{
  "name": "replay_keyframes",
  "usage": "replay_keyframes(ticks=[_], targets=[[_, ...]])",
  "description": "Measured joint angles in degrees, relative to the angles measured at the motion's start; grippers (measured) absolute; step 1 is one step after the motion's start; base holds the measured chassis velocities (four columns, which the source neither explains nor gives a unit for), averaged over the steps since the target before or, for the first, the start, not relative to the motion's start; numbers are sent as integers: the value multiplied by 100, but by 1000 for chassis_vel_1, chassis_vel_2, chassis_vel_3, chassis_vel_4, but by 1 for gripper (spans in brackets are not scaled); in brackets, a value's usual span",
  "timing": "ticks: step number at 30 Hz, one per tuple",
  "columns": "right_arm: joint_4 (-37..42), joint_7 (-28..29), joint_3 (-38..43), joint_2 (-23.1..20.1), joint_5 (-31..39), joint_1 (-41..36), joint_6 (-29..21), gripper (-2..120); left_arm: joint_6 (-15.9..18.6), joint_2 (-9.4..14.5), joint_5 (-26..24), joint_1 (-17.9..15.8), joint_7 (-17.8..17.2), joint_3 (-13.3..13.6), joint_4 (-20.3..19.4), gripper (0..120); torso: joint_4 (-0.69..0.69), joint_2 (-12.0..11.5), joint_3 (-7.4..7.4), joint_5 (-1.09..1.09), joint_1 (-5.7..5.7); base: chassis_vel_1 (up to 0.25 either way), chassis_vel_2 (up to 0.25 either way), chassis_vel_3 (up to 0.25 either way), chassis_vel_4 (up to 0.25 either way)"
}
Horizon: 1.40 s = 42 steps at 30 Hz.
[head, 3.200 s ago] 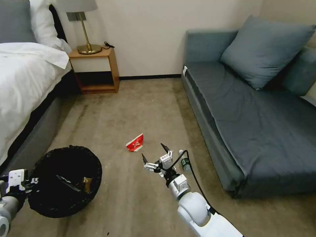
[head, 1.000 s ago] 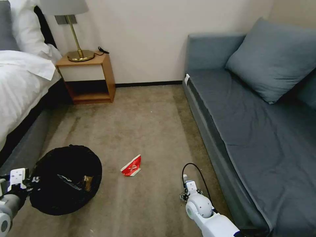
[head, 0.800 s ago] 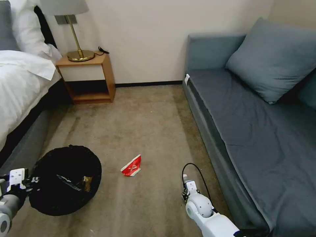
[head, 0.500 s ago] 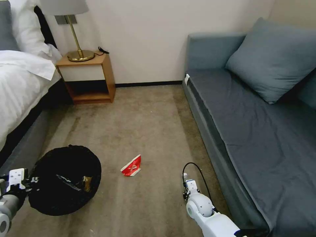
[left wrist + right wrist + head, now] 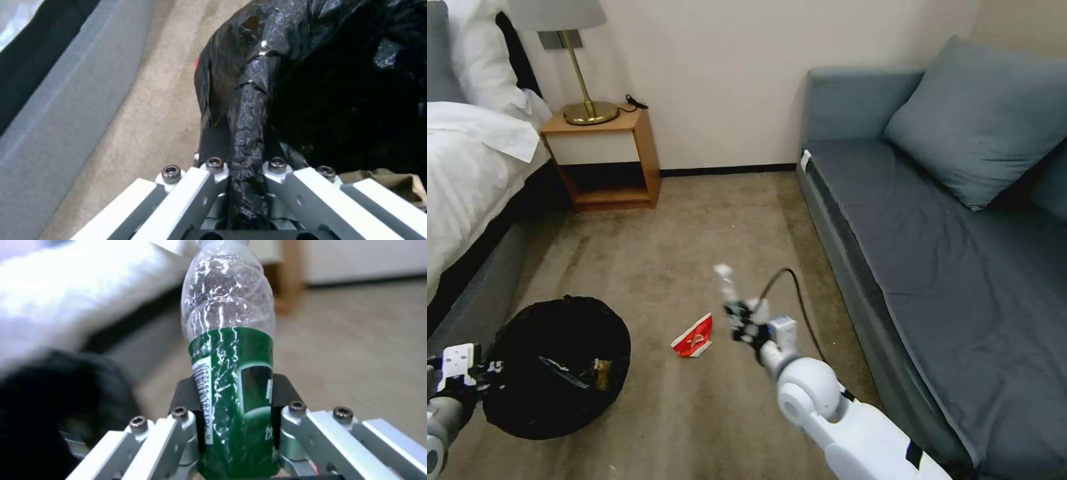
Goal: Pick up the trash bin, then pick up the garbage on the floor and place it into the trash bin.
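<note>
Bottle (image 5: 725, 283) stands upright above the carpet, neck up, clamped at its green label by the right gripper (image 5: 739, 319). Left gripper (image 5: 246, 181) pinches the trash bin (image 5: 554, 367) rim.

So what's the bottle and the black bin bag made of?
The bottle looks like thin clear plastic: see-through, dimpled and shiny, with a glossy green label. The bag lining the trash bin looks like thin black plastic film, crinkled with bright glints.
</note>
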Motion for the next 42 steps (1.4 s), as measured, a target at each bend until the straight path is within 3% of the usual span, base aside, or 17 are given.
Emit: replay_keyframes(ticks=[4, 6, 14, 25, 31, 33, 35, 39, 42], targets=[[-348, -243, -647, 312, 37, 613, 357, 23, 0, -30, 21, -16, -5, 36, -10, 3, 0, 0, 0, 0, 0, 0, 0, 0, 0], [-679, -317, -1082, 683, 36, 954, 494, 23, 0, -48, 30, -19, -10, 45, -26, 3, 0, 0, 0, 0, 0, 0, 0, 0, 0], [-1298, -262, -1627, 1530, -41, 1191, 537, 23, 0, -51, 34, 7, -12, -4, -35, 3, 1, 0, 0, 0, 0, 0, 0, 0, 0], [-1457, -88, -1904, 1828, -233, 1077, 509, 23, 0, -68, 37, -12, -12, 9, -40, 3, -1, 0, 0, 0, 0, 0, 0, 0, 0], [-1666, 43, -1937, 1900, -355, 1059, 507, 42, 0, -84, 39, -19, -9, 19, -58, 3, -1, 0, 0, 0, 0, 0, 0, 0, 0], [-1692, 55, -1921, 1900, -357, 1044, 503, 53, 0, -85, 39, -17, -2, 18, -59, 3, -1, 0, 0, 1, 0, 0, 0, 0, 0], [-1692, 55, -1918, 1900, -357, 1040, 502, 55, 0, -85, 39, -16, 0, 18, -59, 3, -1, 0, 0, 1, 0, 0, 0, 0, 0], [-1684, 53, -1896, 1901, -421, 1003, 504, 75, 0, -80, 38, -30, 6, 21, -59, 3, -1, 0, 0, 1, 0, 0, 0, 0, 0], [-1673, 31, -1878, 1902, -489, 997, 508, 84, 0, -76, 38, -37, 10, 28, -59, 3, -1, 0, 0, 1, 0, 0, 0, 0, 0]])
